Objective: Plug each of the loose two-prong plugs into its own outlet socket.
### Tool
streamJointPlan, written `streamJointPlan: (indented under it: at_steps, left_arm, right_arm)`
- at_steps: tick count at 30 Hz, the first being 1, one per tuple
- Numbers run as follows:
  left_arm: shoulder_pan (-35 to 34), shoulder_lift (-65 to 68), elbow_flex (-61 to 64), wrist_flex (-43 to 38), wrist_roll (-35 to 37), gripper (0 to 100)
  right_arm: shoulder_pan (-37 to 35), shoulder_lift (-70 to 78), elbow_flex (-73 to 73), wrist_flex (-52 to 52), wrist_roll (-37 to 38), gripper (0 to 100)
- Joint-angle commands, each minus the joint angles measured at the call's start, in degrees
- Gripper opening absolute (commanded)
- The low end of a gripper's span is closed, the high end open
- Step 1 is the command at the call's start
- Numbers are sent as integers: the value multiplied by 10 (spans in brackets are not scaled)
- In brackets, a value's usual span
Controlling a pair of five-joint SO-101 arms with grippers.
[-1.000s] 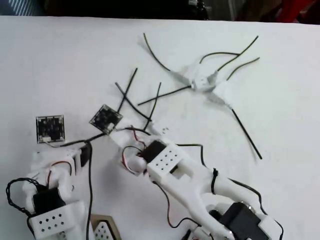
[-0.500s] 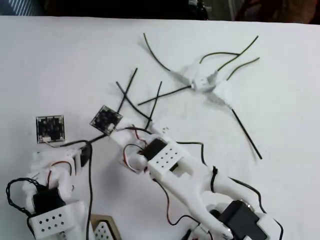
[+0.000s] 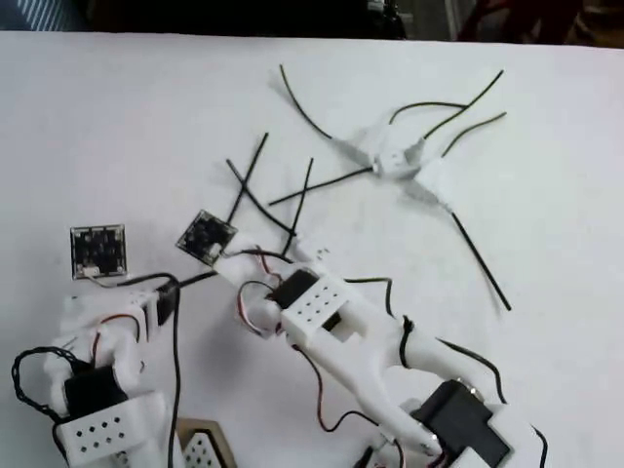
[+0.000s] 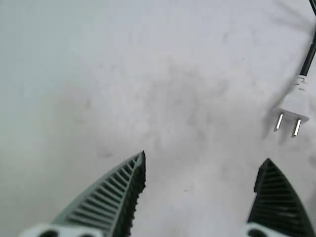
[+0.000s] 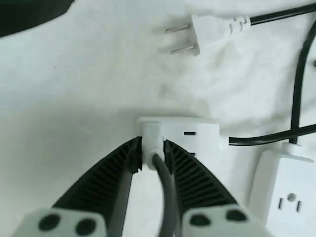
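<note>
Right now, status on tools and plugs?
Left tool open, loose white two-prong plug lying ahead. Right tool shut on second white plug, pressed against white outlet block. Black cords nearby.

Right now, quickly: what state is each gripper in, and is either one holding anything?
Left gripper: open, holding nothing.
Right gripper: shut on white plug on a dark cord, against the white outlet block.
</note>
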Motion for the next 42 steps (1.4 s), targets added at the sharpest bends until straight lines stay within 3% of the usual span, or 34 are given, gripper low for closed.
streamJointPlan:
  at_steps: [1,14,21,25,34,38,42]
  left_arm:
    - [-7,-8,-3,-4,4,343]
    - [-7,-8,1,-4,4,343]
    - [-7,-8,4,-7,4,343]
    - [-7,-8,5,-7,4,343]
    - [-7,-8,5,-6,4,343]
    - [-7,-8,5,-6,4,343]
    - [-7,-8,6,-5,4,343]
  right_arm:
    - [9,6,4,-3,5,17]
    - [10,-288,-7,2,7,17]
    - [31,-356,-107,90,6,17]
    - [96,-355,-130,90,10,17]
    - [252,-262,-119,-40,11,20]
    - [292,-167,-125,-96,10,21]
    - [306,-86,-171,-77,6,66]
